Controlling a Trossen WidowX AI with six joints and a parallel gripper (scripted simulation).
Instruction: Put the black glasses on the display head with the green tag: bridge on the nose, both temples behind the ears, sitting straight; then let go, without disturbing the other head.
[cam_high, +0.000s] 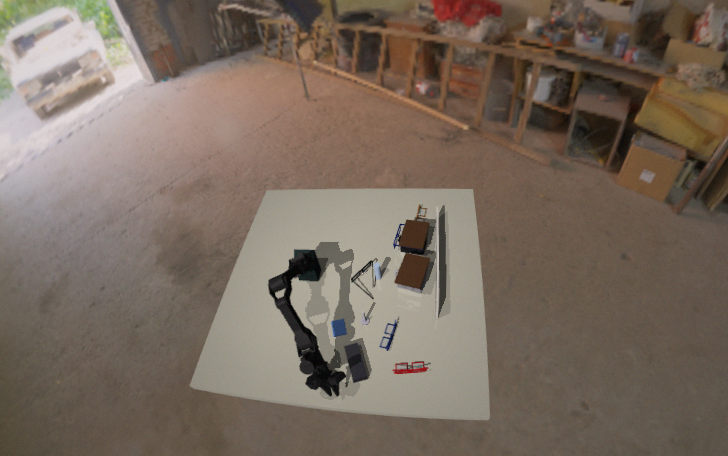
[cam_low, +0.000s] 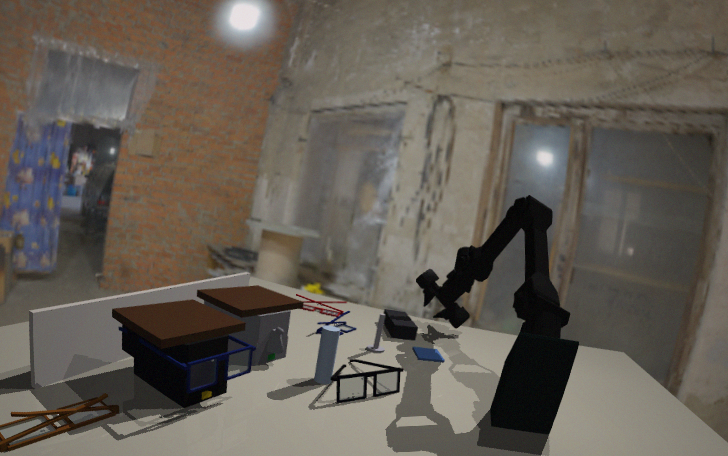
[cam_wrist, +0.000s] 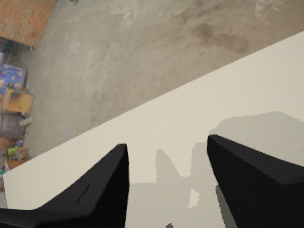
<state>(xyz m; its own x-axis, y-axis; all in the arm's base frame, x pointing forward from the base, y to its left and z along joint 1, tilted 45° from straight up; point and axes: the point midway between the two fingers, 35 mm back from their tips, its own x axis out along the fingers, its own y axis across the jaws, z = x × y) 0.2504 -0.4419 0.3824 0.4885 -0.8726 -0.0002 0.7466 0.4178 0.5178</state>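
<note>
Black glasses (cam_high: 362, 271) (cam_low: 368, 378) stand on the desk (cam_high: 343, 214) (cam_low: 440, 397) (cam_wrist: 170, 120), near a pale blue post (cam_high: 377, 270) (cam_low: 326, 354), as the jaws (cam_high: 334, 387) (cam_low: 441, 311) hang well apart from them, beside a dark box (cam_high: 356, 361) (cam_low: 400, 324) in the view from above. The jaws are parted, with nothing between them; their fingers angle downward over the desk near its edge, casting a shadow on its pale surface.

The head with the green tag (cam_high: 412, 272) (cam_low: 274, 335), grey under a flat brown top, wears no glasses. Its green tag (cam_low: 271, 356) shows low on the front. Beside it, the other head (cam_high: 414, 236) (cam_low: 179, 351), black with a yellow tag (cam_low: 206, 394), wears blue glasses (cam_high: 397, 236) (cam_low: 219, 367). A long upright panel (cam_high: 437, 263) (cam_low: 134, 322) stands behind both heads.

Brown glasses (cam_high: 421, 211) (cam_low: 59, 418) lie near the black head. On the other side of the pair, a second blue pair (cam_high: 388, 335) (cam_low: 337, 326) and red glasses (cam_high: 411, 367) (cam_low: 322, 307) rest on the desk. A small stand (cam_high: 365, 320) (cam_low: 378, 335) rises between the black glasses and the dark box, and a flat blue square (cam_high: 339, 327) (cam_low: 428, 354) lies near that box.
</note>
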